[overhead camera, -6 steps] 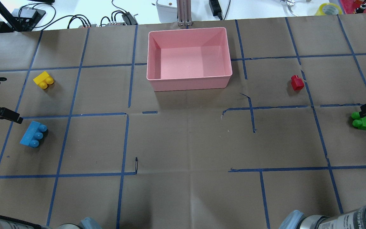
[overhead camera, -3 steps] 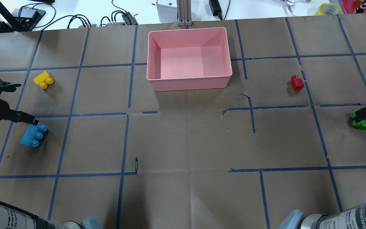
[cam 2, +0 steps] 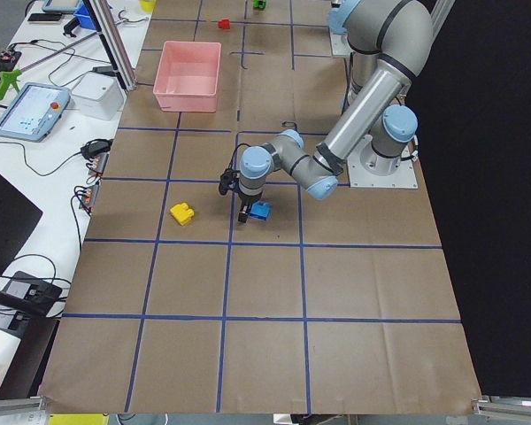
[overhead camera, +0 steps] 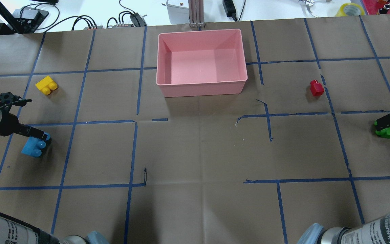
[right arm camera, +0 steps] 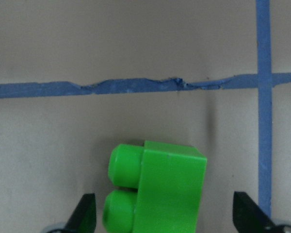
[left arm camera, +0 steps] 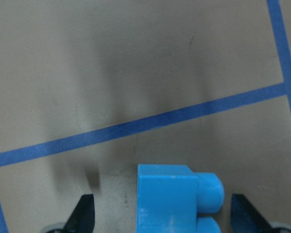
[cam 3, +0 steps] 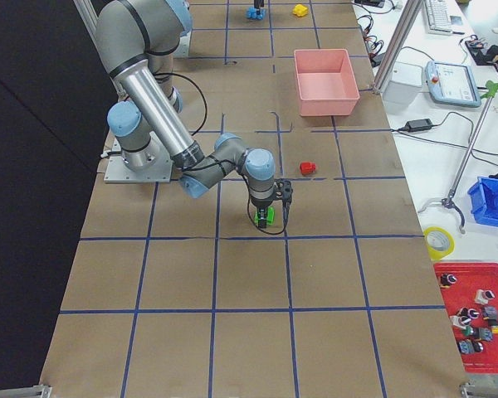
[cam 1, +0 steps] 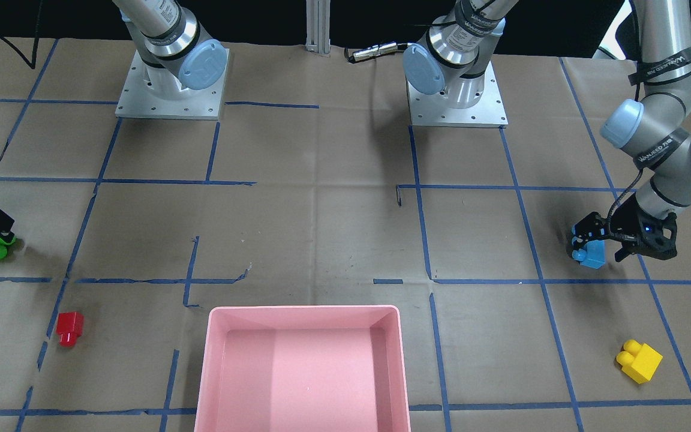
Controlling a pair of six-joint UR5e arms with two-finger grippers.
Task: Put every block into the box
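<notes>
Left hand slid over blue brick since a second ago, spread wide astride it, right hand dropped lower, wide astride green brick

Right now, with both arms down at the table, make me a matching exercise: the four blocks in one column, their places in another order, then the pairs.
Blocks:
1 blue block
2 green block
3 red block
4 yellow block

Places:
A lying free, on the robot's right of the box
B between the open right gripper's fingers
C lying free, on the robot's left of the box
D between the open left gripper's fingers

Pairs: 1-D; 2-B; 3-A; 4-C
</notes>
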